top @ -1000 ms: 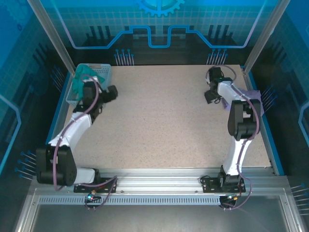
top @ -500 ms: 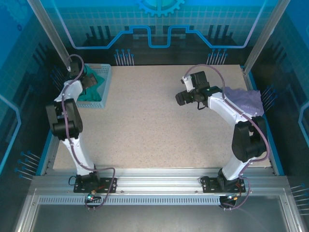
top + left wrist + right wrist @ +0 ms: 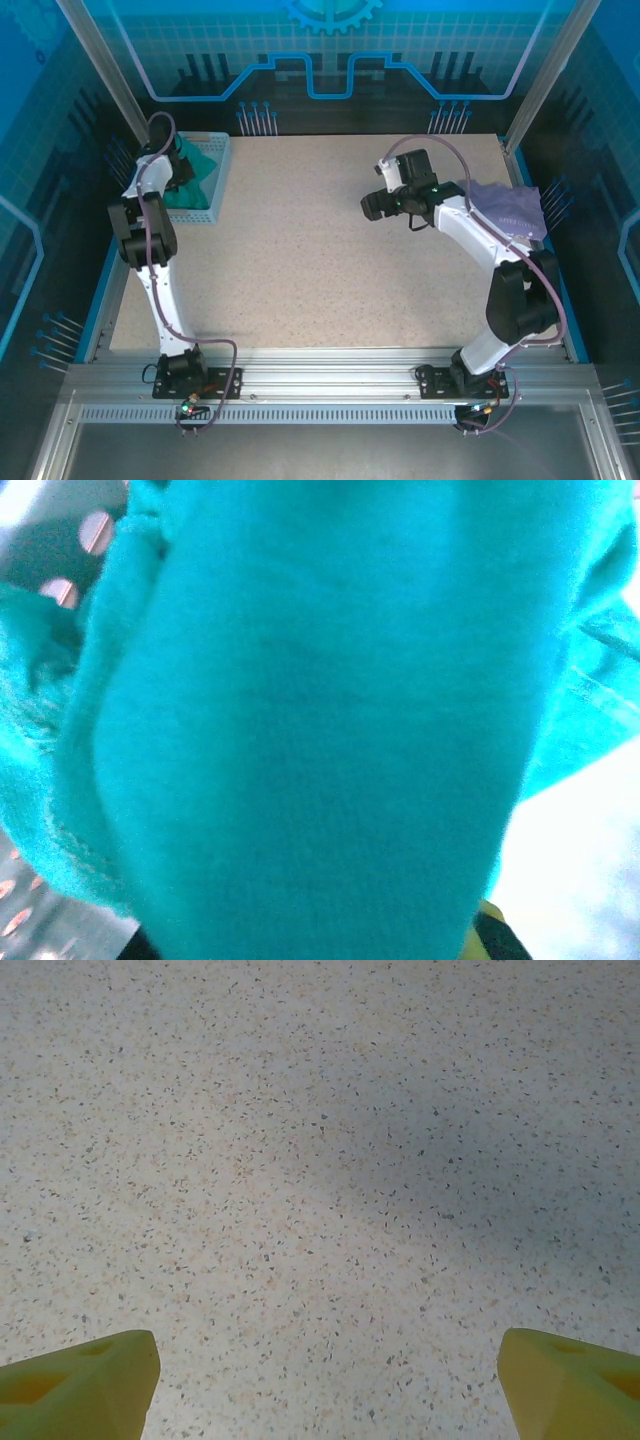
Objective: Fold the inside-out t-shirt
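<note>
The inside-out t-shirt [image 3: 200, 178] is a teal-green bundle lying in a pale mesh basket [image 3: 222, 150] at the table's far left corner. My left gripper [image 3: 183, 170] reaches down into that basket and is buried in the cloth. In the left wrist view the teal t-shirt [image 3: 320, 710] bulges right up against the camera and hides the jaws, apart from a sliver of one yellow fingertip [image 3: 490, 922]. The left gripper is shut on the cloth. My right gripper [image 3: 372, 205] hovers over the bare speckled table, its yellow fingers [image 3: 80, 1385] wide apart with nothing between them [image 3: 325, 1385].
A lavender-purple folded garment [image 3: 512, 210] lies at the table's right edge, behind the right arm. The speckled tabletop [image 3: 300, 260] stretches between the two arms. Blue rails run along the left and right table edges.
The left arm reached into the basket and its gripper closed in the teal cloth. The right arm stretched from the right edge toward the table's middle, then edged slightly left.
</note>
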You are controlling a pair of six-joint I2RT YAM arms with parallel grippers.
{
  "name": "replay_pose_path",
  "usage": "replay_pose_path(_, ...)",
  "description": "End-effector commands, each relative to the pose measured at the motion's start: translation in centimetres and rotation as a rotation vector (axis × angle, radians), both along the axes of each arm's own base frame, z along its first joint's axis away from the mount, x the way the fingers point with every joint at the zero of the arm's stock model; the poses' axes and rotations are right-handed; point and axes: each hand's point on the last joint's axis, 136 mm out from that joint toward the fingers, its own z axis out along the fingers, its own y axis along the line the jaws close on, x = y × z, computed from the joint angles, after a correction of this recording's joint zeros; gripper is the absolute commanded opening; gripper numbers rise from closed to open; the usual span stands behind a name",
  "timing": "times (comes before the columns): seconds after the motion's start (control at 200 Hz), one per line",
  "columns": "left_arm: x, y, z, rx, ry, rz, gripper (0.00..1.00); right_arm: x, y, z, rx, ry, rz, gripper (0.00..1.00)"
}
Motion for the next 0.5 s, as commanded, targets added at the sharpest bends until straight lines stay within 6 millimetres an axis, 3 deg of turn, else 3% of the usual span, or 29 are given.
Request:
replay_pose_path(0.0, -0.7, -1.8, 13.3, 0.031, -0.279, -0.009, 0.00, -1.8, 0.0, 3.4, 0.041, -0.061, -0.003, 0.89)
replay_pose_path(0.16, -5.9, -5.4, 30.3, 0.150, -0.673, -0.034, 0.00, -3.9, -0.4, 6.3, 0.093, -0.121, -0.002, 0.90)
replay_pose_path(0.255, -9.2, -9.2, 38.4, 0.177, -0.848, -0.114, 0.00, -5.0, -0.7, 7.7, 0.115, -0.150, -0.006, 0.90)
replay_pose_path(0.37, -12.7, -15.1, 44.4, 0.177, -0.961, -0.256, 0.00, -6.0, -1.0, 9.2, 0.131, -0.186, -0.006, 0.90)
replay_pose_path(0.495, -16.0, -20.4, 47.8, 0.099, -1.038, -0.388, 0.00, -7.1, -1.5, 11.2, 0.127, -0.212, -0.003, 0.91)
